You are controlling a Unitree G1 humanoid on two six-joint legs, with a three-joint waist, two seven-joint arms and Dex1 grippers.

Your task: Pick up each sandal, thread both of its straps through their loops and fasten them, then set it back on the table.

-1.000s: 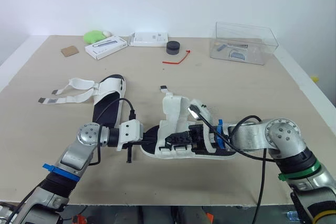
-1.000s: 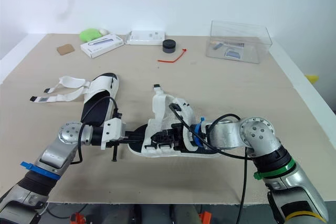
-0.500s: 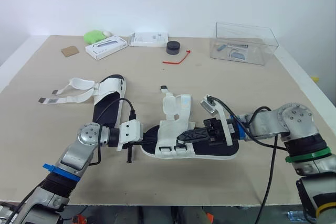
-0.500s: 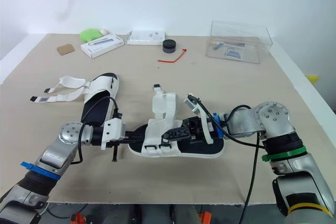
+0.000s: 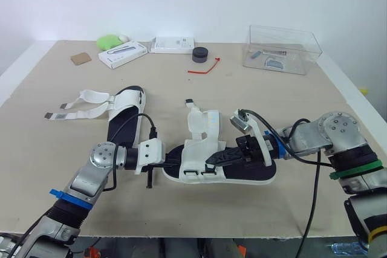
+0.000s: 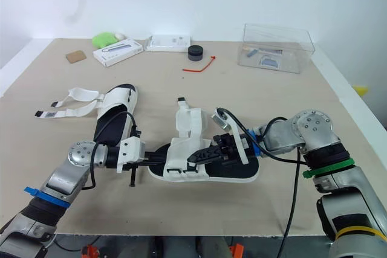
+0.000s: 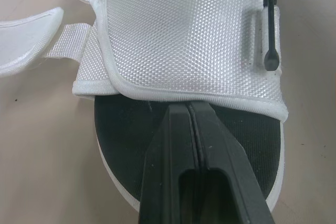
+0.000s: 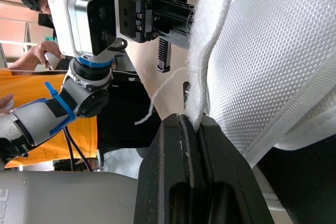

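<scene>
Your right fingers (image 8: 167,161) are clamped on the edge of a white strap (image 8: 211,40) of the near sandal (image 5: 196,152), which lies mid-worktop (image 5: 284,98). Your left fingers (image 7: 173,156), pressed together with nothing between them, rest on its toe end (likely steadying it for threading).

Near sandal (image 5: 242,170) at the table's (image 5: 272,98) front middle, second sandal (image 5: 124,119) behind-left, box (image 5: 281,49) far right.

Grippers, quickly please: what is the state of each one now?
Left gripper: shut, tips over the black footbed.
Right gripper: shut on the white strap.
</scene>
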